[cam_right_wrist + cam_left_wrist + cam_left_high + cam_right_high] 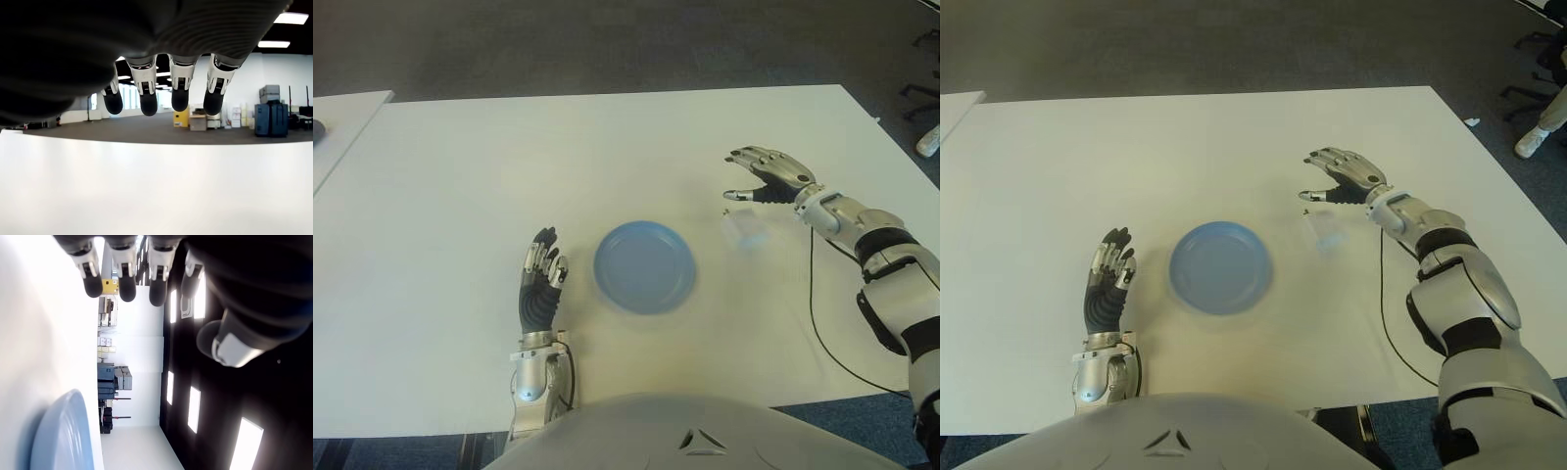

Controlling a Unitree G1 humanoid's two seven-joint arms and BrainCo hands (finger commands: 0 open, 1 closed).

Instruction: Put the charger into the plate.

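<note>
A broad white table [460, 323] filled most of the eye views, with dark carpet beyond its far edge. The robot's right arm reached forward over the table's right side, a thin black cable [815, 313] trailing from its forearm across the tabletop.

The right hand [766, 174] was held out past the plate, palm down, with its fingers [179, 93] spread wide and the thumb apart from them. In its wrist view the fingertips hung in open air and closed on nothing.

The left hand [539, 285] showed just left of the plate, fingers [126, 281] extended and relaxed, close together, pointing away from the robot. It gripped nothing. It did not touch the table.

A round blue plate [645, 266] sat on the table between the two hands, in front of the robot's torso. It held nothing.

The charger [742, 228], a small pale block that looked blurred, showed just below and slightly left of the right hand's thumb, apart from the fingers, and right of the plate, outside its rim. Whether it lay on the table could not be told.
</note>
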